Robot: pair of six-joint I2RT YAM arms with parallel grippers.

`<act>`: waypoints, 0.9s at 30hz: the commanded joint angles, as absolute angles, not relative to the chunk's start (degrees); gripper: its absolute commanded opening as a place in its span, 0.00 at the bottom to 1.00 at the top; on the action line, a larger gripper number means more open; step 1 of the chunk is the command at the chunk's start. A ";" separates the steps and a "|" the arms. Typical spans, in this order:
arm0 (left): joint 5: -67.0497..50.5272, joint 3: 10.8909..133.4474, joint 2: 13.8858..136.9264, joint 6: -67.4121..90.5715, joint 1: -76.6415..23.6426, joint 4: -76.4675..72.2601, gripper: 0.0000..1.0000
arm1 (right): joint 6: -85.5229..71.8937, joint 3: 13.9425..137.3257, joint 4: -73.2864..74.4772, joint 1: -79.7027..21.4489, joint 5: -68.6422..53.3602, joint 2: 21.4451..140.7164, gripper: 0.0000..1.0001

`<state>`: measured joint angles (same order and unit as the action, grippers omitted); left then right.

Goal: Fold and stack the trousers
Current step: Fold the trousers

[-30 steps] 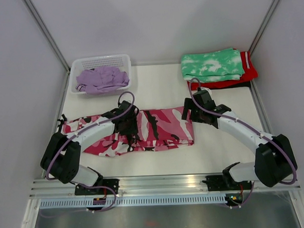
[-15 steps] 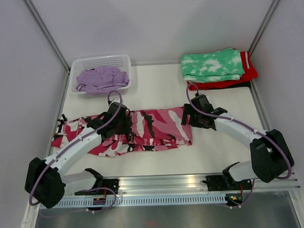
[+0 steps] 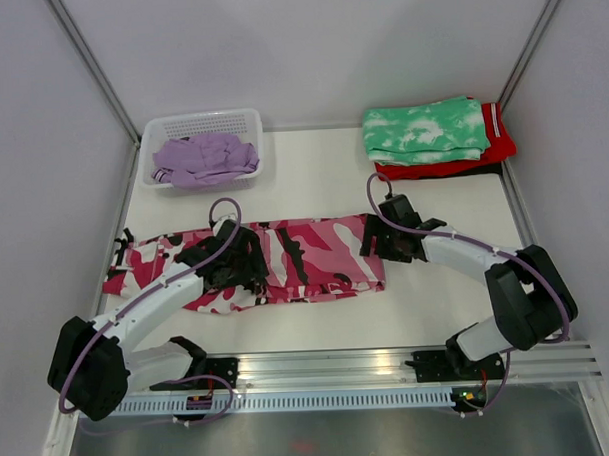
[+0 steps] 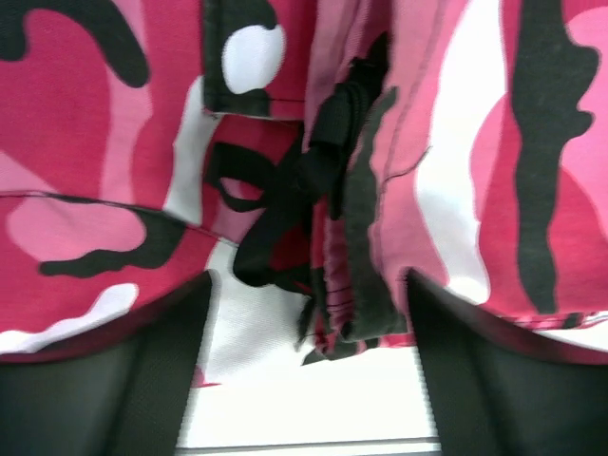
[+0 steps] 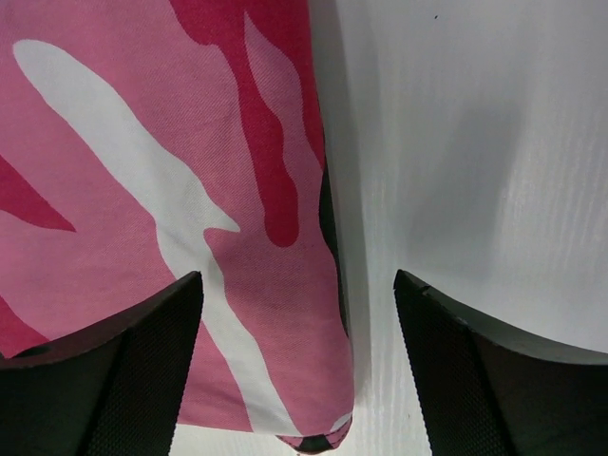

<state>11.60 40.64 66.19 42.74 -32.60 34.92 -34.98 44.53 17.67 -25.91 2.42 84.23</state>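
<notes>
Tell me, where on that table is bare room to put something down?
Bare table: at the back between the basket and the green tie-dye garment; in front, between the camouflage trousers and the rail. Crowded: the middle, under those trousers, the left arm and the right arm.

Left arm (image 3: 152, 298): elbow tucked low at the near left corner, white forearm slanting forward and inward to the wrist.
Left gripper (image 3: 244, 275): nose down, and look at that spread: fingers (image 4: 95, 380) standing wide apart, nothing pinched between them.
Right arm (image 3: 460, 251): elbow out at the right side, forearm angling in toward the middle.
Right gripper (image 3: 373, 246): tipped down too, fingers (image 5: 104, 370) wide apart, nothing clamped.
Spacing: the two grippers sit well apart, roughly level with each other.
</notes>
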 commanded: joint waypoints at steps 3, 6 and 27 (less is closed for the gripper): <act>17.75 45.69 65.30 43.60 -32.52 38.67 1.00 | -35.68 43.59 13.54 -25.93 0.18 85.78 0.81; 18.11 47.98 65.65 42.45 -32.52 39.90 1.00 | -35.42 43.07 12.31 -25.93 -0.08 85.87 0.71; 8.79 44.30 59.59 41.58 -18.83 39.29 1.00 | -29.19 42.54 14.41 -18.39 5.36 84.38 0.00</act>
